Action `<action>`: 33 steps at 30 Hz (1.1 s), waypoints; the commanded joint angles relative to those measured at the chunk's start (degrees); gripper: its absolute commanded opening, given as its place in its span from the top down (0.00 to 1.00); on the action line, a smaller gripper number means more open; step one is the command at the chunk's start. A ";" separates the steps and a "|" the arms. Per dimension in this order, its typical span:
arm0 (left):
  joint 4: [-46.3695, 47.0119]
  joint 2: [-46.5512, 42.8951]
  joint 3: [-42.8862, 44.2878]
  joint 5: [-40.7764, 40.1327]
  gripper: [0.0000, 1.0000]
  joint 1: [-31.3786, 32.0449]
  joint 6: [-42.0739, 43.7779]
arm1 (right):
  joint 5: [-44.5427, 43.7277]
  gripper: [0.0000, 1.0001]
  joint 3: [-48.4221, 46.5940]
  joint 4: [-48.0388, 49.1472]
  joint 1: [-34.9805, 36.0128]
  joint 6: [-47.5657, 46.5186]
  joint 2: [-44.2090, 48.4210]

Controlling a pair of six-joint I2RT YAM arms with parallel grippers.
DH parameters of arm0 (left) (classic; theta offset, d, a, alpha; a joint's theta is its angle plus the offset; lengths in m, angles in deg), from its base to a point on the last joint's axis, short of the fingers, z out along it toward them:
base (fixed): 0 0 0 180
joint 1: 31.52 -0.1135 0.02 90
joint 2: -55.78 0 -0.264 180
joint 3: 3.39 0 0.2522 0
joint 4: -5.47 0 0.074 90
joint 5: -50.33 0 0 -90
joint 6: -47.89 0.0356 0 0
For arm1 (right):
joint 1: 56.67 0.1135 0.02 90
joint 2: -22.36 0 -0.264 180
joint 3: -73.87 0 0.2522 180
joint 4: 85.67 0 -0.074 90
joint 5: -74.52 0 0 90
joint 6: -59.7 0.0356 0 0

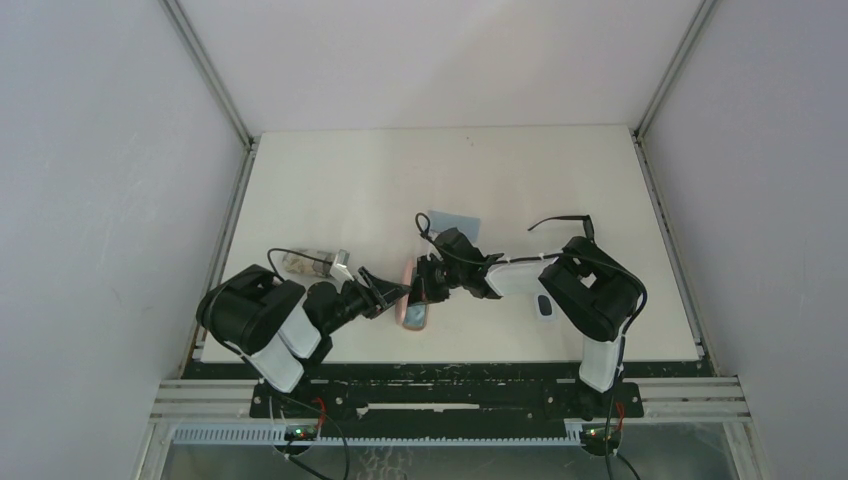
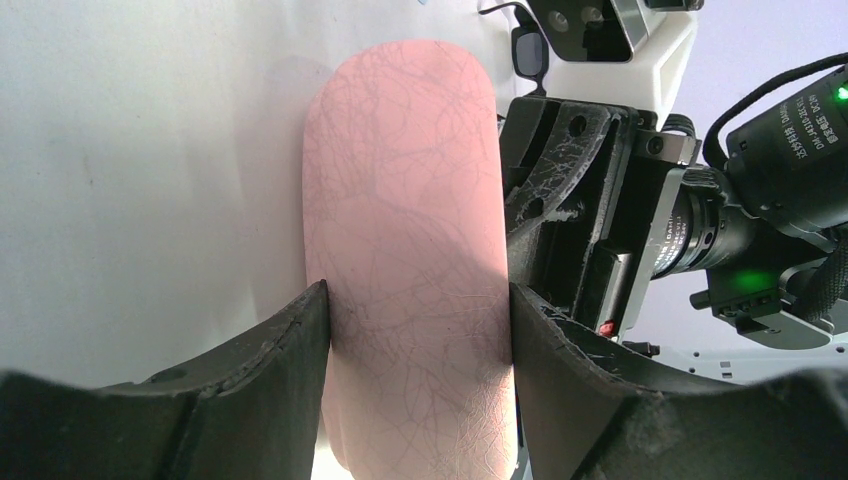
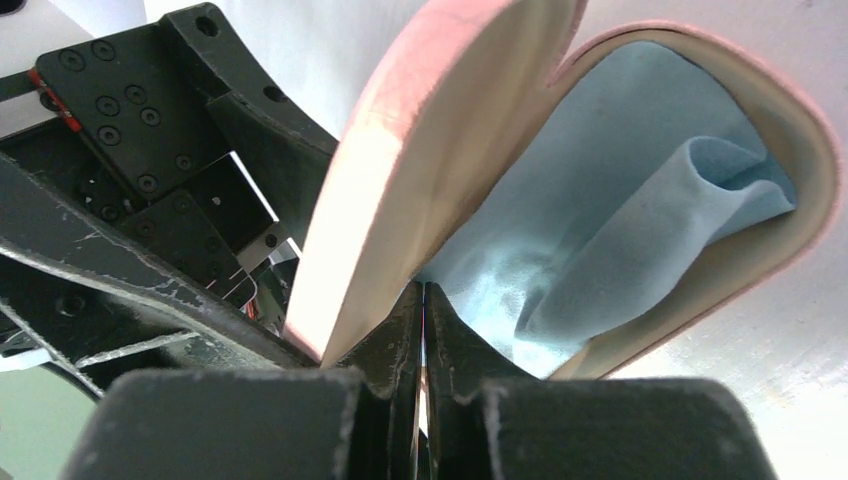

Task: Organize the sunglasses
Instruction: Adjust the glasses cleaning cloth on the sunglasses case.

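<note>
The sunglasses (image 2: 528, 52) are seen only in part. One dark lens and a thin wire temple show at the top of the left wrist view, apparently on the worktop (image 1: 350, 180), well to the right of the pink case (image 2: 410, 200) and close beside the right arm's elbow. Their long axis cannot be told from so little.

The case is clamped across its width by the left end effector (image 2: 415, 300), and its long axis runs straight away from that end effector. Its lid is raised and a light-blue cloth (image 3: 620, 230) is bunched inside.

The right end effector (image 3: 422, 300) is set at the case mouth with its fingers drawn almost together. Whether anything thin is pinched cannot be told.

The right arm is judged the nearer. Since the sunglasses lie back from its fingertips, a withdrawal and reopening would be called for first.
</note>
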 commanded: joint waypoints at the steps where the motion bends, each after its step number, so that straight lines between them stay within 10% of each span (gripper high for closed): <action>1: 3.62 0.10 1.56 0.50 0.83 0.15 -0.31 | 2.00 1.00 -0.97 4.84 0.11 0.95 0.81; 33: 3.65 0.75 2.22 0.94 0.83 0.17 -0.35 | -0.39 1.00 2.55 4.53 1.07 0.32 2.69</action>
